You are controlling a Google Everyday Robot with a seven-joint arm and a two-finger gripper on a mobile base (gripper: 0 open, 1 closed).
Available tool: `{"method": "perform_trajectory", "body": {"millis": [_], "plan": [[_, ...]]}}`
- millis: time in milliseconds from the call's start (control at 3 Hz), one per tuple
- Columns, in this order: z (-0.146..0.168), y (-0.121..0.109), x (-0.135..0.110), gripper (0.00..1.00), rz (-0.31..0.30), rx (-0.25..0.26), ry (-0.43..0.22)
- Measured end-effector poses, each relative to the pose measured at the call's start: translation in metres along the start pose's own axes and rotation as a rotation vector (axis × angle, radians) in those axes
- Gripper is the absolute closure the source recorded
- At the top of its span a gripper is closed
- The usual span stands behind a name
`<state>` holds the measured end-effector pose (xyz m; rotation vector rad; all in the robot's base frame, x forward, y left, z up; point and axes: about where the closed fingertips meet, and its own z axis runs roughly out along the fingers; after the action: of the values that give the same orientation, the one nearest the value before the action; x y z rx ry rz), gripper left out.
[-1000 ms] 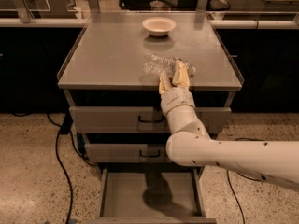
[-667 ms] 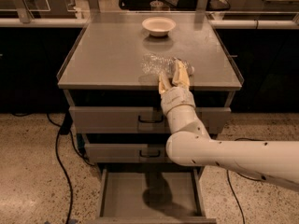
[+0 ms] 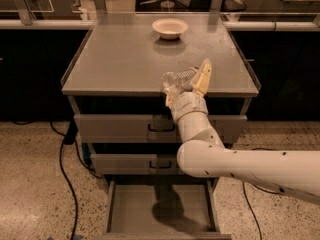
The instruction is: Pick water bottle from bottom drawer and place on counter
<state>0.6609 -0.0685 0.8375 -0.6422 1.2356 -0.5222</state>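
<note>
The water bottle [image 3: 176, 80], clear and crinkled, is in my open gripper [image 3: 187, 85] on the counter at its front edge, right of its middle. The gripper is open around the bottle, with one tan finger [image 3: 203, 76] standing up at the bottle's right. My white arm comes in from the lower right and crosses in front of the drawers. The bottom drawer [image 3: 125, 209] is pulled open below and holds nothing that I can see, only the arm's shadow.
A white bowl [image 3: 170, 28] sits at the back of the counter. Two wider grey drawers [image 3: 115, 129] above the bottom one are closed. Black cables [image 3: 64, 159] run over the speckled floor at the left and right of the cabinet.
The gripper's fingers have opened and the bottle has shifted slightly right and down toward the counter's front edge. The drawer and bowl have not moved.
</note>
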Motion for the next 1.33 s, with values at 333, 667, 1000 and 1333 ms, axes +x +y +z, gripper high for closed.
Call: {"method": "perform_trajectory", "body": {"millis": [333, 667, 1000, 1333], "plan": [[0.000, 0.000, 0.000, 0.00, 0.000, 0.000, 0.000], [0.001, -0.005, -0.005, 0.00, 0.000, 0.000, 0.000], [0.004, -0.013, -0.013, 0.00, 0.000, 0.000, 0.000], [0.005, -0.017, -0.017, 0.00, 0.000, 0.000, 0.000]]}}
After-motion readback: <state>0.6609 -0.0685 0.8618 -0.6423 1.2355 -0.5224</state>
